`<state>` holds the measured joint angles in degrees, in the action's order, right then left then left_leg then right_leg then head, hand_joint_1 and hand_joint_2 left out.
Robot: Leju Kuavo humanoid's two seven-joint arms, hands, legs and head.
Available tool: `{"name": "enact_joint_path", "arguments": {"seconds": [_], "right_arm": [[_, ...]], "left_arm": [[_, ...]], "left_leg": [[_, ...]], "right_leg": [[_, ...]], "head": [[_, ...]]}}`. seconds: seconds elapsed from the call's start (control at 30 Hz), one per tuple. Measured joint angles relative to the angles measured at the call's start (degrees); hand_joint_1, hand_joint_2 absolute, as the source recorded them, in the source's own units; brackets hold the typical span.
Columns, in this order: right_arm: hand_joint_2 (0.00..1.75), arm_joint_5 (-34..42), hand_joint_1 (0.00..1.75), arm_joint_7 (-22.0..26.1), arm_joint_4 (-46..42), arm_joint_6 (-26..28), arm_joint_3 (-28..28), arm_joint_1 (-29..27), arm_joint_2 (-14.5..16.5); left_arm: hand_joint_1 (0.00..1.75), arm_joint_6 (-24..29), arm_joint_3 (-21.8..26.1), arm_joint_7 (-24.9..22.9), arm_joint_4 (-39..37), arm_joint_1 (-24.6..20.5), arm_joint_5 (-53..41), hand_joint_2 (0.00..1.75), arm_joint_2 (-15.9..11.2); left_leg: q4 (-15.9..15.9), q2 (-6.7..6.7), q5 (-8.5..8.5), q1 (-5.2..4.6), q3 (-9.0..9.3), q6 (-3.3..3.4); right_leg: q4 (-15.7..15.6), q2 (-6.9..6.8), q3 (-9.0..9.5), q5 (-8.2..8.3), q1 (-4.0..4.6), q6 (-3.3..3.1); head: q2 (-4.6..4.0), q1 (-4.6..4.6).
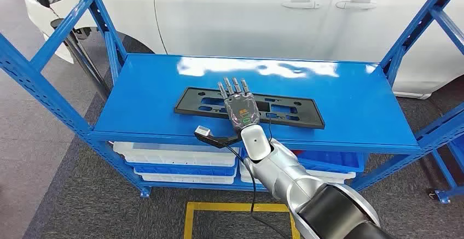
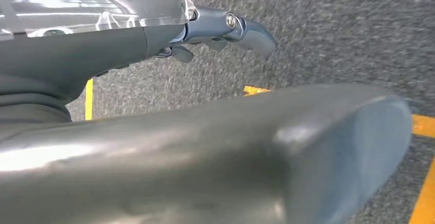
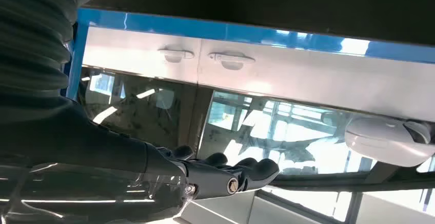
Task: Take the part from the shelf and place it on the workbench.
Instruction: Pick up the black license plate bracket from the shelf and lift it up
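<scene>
Right hand (image 1: 239,103) reaches forward flat, fingers straight and apart.

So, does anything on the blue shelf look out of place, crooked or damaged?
Nothing stands out. The black part lies flat on the blue shelf, slightly askew to its front edge, with no visible damage. The right hand is over its middle, fingers extended.

Colours around the blue shelf (image 1: 339,94)
Black part (image 1: 284,110) on it, white car (image 1: 246,9) behind, grey floor (image 1: 137,211) with yellow line (image 1: 189,220) below.
</scene>
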<state>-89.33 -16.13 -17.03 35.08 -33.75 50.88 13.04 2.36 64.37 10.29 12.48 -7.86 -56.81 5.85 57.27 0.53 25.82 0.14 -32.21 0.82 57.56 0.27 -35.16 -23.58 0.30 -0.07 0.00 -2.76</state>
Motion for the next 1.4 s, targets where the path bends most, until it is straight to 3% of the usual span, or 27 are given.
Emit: {"name": "enact_joint_path", "arguments": {"seconds": [0.1,0.17,0.2,0.27,0.3,0.33,0.37,0.4,0.43,0.5,0.53,0.67,0.73,0.8,0.87,0.9,0.93,0.97,1.03,1.13,1.2,1.27,1.33,1.37,1.4], "right_arm": [[1.75,0.0,0.0,0.07,-0.01,-0.07,0.0,0.05,0.02],[1.75,0.0,0.0,0.2,-0.05,-0.62,-0.02,0.21,0.19],[1.75,0.0,0.0,0.34,-0.07,-1.19,-0.04,0.3,0.33],[1.75,0.01,0.0,0.68,-0.03,-3.16,-0.09,0.36,0.61],[1.75,0.02,0.0,0.86,0.03,-4.58,-0.1,0.35,0.7],[1.75,0.04,0.0,1.02,0.13,-6.3,-0.11,0.34,0.8],[1.75,0.08,0.0,1.14,0.23,-8.22,-0.11,0.35,0.89],[1.75,0.11,0.0,1.21,0.32,-10.11,-0.11,0.38,0.99],[1.75,0.15,0.0,1.23,0.37,-11.68,-0.11,0.45,1.13],[1.75,0.21,0.0,1.2,0.43,-13.85,-0.11,0.76,1.38],[1.75,0.24,0.0,1.18,0.44,-14.43,-0.11,0.93,1.49],[1.75,0.37,0.0,0.99,0.47,-15.93,-0.11,1.31,1.79],[1.75,0.53,0.0,0.82,0.48,-17.07,-0.11,1.64,1.82],[1.75,0.85,0.0,0.63,0.61,-19.02,-0.11,1.82,1.81],[1.75,1.26,0.0,0.37,0.78,-21.71,-0.1,1.84,1.78],[1.75,1.47,0.0,0.22,0.83,-22.97,-0.08,1.91,1.77],[1.75,1.67,0.0,0.0,0.85,-24.28,-0.01,2.04,1.76],[1.75,1.81,0.0,-0.22,0.84,-25.17,0.08,2.2,1.76],[1.75,1.92,0.0,-0.82,0.82,-26.27,0.33,2.47,1.75],[1.75,1.54,0.02,-2.37,0.77,-26.82,0.92,2.78,1.57],[1.75,0.88,0.49,-4.16,0.74,-27.28,1.39,2.89,1.35],[1.75,0.3,1.04,-6.21,0.73,-28.43,1.8,2.9,1.18],[1.75,0.08,1.13,-8.09,0.78,-29.85,2.13,2.74,0.93],[1.75,0.03,1.13,-8.94,0.81,-30.46,2.25,2.62,0.77],[1.75,0.01,1.13,-9.63,0.84,-30.94,2.34,2.52,0.6]], "left_arm": [[0.0,0.0,0.0,0.03,0.0,-0.01,0.04,0.0,-0.03],[0.0,0.0,0.0,0.07,0.01,-0.03,0.12,0.0,-0.06],[0.0,-0.02,0.01,0.08,0.01,-0.05,0.17,0.0,-0.06],[0.0,-0.05,0.03,0.09,0.0,0.0,0.27,0.0,-0.03],[0.0,-0.07,0.07,0.09,0.0,0.06,0.32,0.0,-0.02],[0.0,-0.07,0.1,0.11,0.0,0.14,0.36,0.0,-0.03],[0.0,-0.08,0.15,0.16,0.0,0.2,0.4,0.0,-0.05],[0.0,-0.1,0.19,0.21,0.0,0.24,0.43,0.0,-0.12],[0.0,-0.12,0.22,0.27,0.0,0.24,0.43,0.0,-0.19],[0.0,-0.2,0.24,0.34,0.0,0.13,0.43,0.0,-0.31],[0.0,-0.24,0.24,0.33,0.0,0.06,0.43,0.0,-0.33],[0.0,-0.45,0.26,0.08,0.0,-0.06,0.4,0.0,-0.34],[0.0,-0.5,0.26,0.07,0.0,-0.25,0.34,0.0,-0.38],[0.0,-0.5,0.26,0.07,0.0,-0.41,0.21,0.0,-0.41],[0.0,-0.49,0.26,-0.01,0.0,-0.42,0.01,0.0,-0.41],[0.0,-0.49,0.26,-0.07,0.0,-0.4,-0.1,0.0,-0.4],[0.0,-0.48,0.26,-0.18,0.0,-0.41,-0.24,0.0,-0.39],[0.0,-0.49,0.25,-0.29,0.0,-0.43,-0.34,0.0,-0.38],[0.0,-0.54,0.24,-0.48,0.0,-0.52,-0.53,0.0,-0.36],[0.0,-0.66,0.24,-0.59,0.0,-0.71,-0.66,0.0,-0.41],[0.0,-0.7,0.24,-0.56,0.0,-0.79,-0.73,0.0,-0.51],[0.0,-0.75,0.23,-0.49,0.0,-0.83,-0.79,0.0,-0.56],[0.0,-0.76,0.22,-0.37,0.0,-0.8,-0.8,0.0,-0.52],[0.0,-0.76,0.22,-0.26,0.0,-0.77,-0.81,0.0,-0.51],[0.0,-0.76,0.22,-0.16,0.0,-0.74,-0.81,0.0,-0.51]], "left_leg": [[-0.23,-0.04,0.19,0.09,0.16,-0.53],[1.1,-0.11,1.2,0.12,-0.22,-1.07],[3.49,-0.14,2.47,0.17,-1.29,-1.33],[11.25,-0.18,5.82,0.46,-5.26,-1.82],[14.94,-0.19,6.96,0.59,-7.4,-2.04],[16.92,-0.2,7.03,0.69,-8.79,-2.2],[16.5,-0.2,5.83,0.76,-9.01,-2.3],[13.78,-0.22,3.61,0.85,-8.07,-2.33],[9.48,-0.27,0.99,0.95,-6.3,-2.31],[2.4,-0.3,-1.84,0.9,-3.04,-1.98],[0.86,-0.28,-2.06,0.79,-2.38,-1.73],[0.34,-0.14,-1.85,0.72,-2.25,-0.46],[0.13,-0.16,-1.88,0.85,-2.09,0.03],[0.15,-0.2,-1.75,0.74,-2.08,0.38],[0.19,-0.21,-1.59,0.61,-1.95,0.56],[0.2,-0.19,-1.49,0.55,-1.78,0.58],[0.2,-0.16,-1.35,0.49,-1.51,0.54],[0.2,-0.13,-1.17,0.44,-1.19,0.47],[0.25,-0.09,-0.82,0.27,-0.77,0.12],[0.12,-0.12,-0.56,0.25,-0.55,-0.76],[0.84,-0.16,0.18,0.29,-0.61,-1.33],[5.55,-0.2,2.96,0.46,-2.7,-1.81],[13.1,-0.23,6.32,0.65,-6.48,-2.25],[15.5,-0.23,6.85,0.71,-7.79,-2.38],[15.86,-0.23,6.27,0.73,-8.13,-2.42]], "right_leg": [[-0.15,0.11,0.07,-0.1,-0.08,-0.38],[-0.71,0.12,0.55,-0.1,-0.39,-0.91],[-0.97,0.08,0.84,-0.12,-0.56,-1.16],[-1.04,0.0,1.14,-0.35,-0.6,-1.49],[-1.0,-0.01,1.22,-0.49,-0.59,-1.54],[-0.93,0.01,1.33,-0.65,-0.59,-1.51],[-0.84,0.04,1.52,-0.85,-0.61,-1.42],[-0.73,0.08,1.81,-1.13,-0.64,-1.29],[-0.59,0.11,2.15,-1.45,-0.67,-1.12],[-0.29,0.16,2.5,-2.01,-0.52,-0.63],[-0.21,0.16,2.49,-2.15,-0.45,-0.34],[0.42,0.1,2.12,-2.82,-0.54,0.87],[4.74,0.04,0.02,-5.13,-0.68,1.42],[12.59,0.01,-4.23,-8.23,-0.7,1.69],[17.14,0.01,-7.2,-8.82,-0.69,1.63],[16.41,0.02,-7.18,-7.58,-0.67,1.47],[13.52,0.02,-6.02,-5.49,-0.61,1.2],[9.32,0.01,-4.1,-3.11,-0.52,0.83],[2.26,-0.03,-0.77,-0.4,-0.13,0.12],[0.03,0.1,0.19,-0.24,0.15,-0.51],[-0.63,0.12,0.68,0.0,-0.16,-1.06],[-1.21,0.05,1.09,0.26,-0.5,-1.47],[-1.22,0.06,1.02,0.27,-0.47,-1.62],[-1.18,0.07,0.99,0.23,-0.43,-1.61],[-1.12,0.08,0.99,0.19,-0.4,-1.58]], "head": [[0.0,-0.01],[0.0,0.0],[0.0,-0.01],[0.0,-0.01],[0.0,-0.01],[0.0,-0.01],[0.0,-0.01],[0.0,-0.01],[0.0,-0.01],[0.0,0.0],[0.0,0.0],[0.0,0.0],[0.0,0.01],[0.0,0.0],[0.0,0.0],[0.0,0.0],[0.0,0.01],[0.0,0.01],[0.0,0.01],[0.0,-0.01],[0.0,-0.01],[0.0,-0.01],[0.0,-0.01],[0.0,-0.01],[0.0,-0.01]]}}
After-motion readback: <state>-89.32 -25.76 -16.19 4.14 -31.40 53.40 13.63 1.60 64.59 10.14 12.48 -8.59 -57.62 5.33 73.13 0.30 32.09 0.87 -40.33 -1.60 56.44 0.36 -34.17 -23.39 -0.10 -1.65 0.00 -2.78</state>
